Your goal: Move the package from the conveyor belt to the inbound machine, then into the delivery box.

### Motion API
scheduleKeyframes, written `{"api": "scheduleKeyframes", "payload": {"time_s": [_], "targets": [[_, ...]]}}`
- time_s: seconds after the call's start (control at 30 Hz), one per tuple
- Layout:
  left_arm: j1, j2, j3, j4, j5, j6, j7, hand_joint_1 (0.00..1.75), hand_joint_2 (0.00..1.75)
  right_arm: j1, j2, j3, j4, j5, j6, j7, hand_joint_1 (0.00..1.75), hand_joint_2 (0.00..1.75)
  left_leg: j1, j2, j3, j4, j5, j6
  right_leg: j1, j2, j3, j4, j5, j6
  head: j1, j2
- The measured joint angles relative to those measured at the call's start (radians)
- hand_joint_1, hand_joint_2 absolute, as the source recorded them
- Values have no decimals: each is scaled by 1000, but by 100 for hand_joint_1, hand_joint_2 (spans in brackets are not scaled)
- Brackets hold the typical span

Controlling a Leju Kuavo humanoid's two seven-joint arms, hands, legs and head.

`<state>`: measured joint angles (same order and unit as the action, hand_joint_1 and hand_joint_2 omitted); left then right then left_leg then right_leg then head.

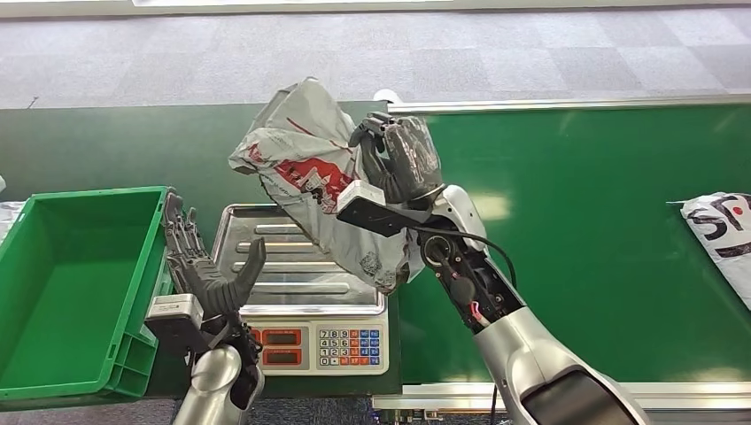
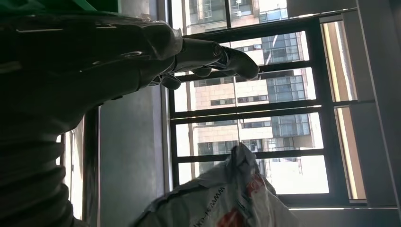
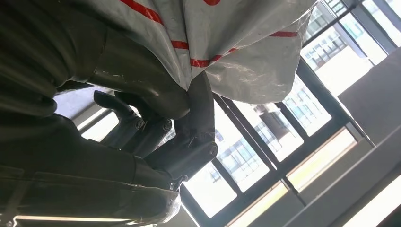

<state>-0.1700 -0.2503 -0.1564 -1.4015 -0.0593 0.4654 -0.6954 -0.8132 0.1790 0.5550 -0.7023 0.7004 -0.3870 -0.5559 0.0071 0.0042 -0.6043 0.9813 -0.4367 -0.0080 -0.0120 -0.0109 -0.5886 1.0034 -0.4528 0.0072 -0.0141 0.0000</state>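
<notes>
Trouble could come from the way the bag (image 1: 310,177) is held. The right hand (image 1: 398,159) has its fingers closed on just one edge of the grey bag, and the rest of the bag hangs loose in the air. It hangs above the far right part of the scale (image 1: 301,283), with its bottom end down by the scale's right edge. In the right wrist view a finger and the thumb pinch the thin plastic, so the hold looks small. If the plastic slides, I think the bag could drop half off the scale, onto the belt (image 1: 602,230) beside it. The bag is floppy too, so it could land folded or hang over the side. The left hand (image 1: 208,270) is open with its fingers spread and holds nothing. It waits between the box (image 1: 71,292) and the scale, very near the bag's way down, so the bag could bump it. A second bag (image 1: 722,239) lies far to the right on the belt and is not in the way.
</notes>
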Motion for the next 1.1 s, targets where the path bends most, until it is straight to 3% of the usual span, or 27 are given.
{"api": "scheduleKeyframes", "payload": {"time_s": [0.2, 0.53, 1.1], "targets": [[-30, -5, -13, 31, 4, -13, 0, 0, 175, -6, 26, 20, 140, 14, 0, 48, 175, 175, 0, 0, 0, 0, 0, 0, 0, 0, 0, 0, 0, 0, 0, 0], [-55, -10, -19, 67, 2, -37, 0, 0, 175, -31, 43, 78, 308, 88, 164, 175, 175, 175, 0, 0, 0, 0, 0, 0, 0, 0, 0, 0, 0, 0, 0, 0], [-56, -10, -19, 77, 2, -38, 0, 0, 175, -48, 50, 113, 368, 93, 172, 188, 175, 175, 0, 0, 0, 0, 0, 0, 0, 0, 0, 0, 0, 0, 0, 0]]}}
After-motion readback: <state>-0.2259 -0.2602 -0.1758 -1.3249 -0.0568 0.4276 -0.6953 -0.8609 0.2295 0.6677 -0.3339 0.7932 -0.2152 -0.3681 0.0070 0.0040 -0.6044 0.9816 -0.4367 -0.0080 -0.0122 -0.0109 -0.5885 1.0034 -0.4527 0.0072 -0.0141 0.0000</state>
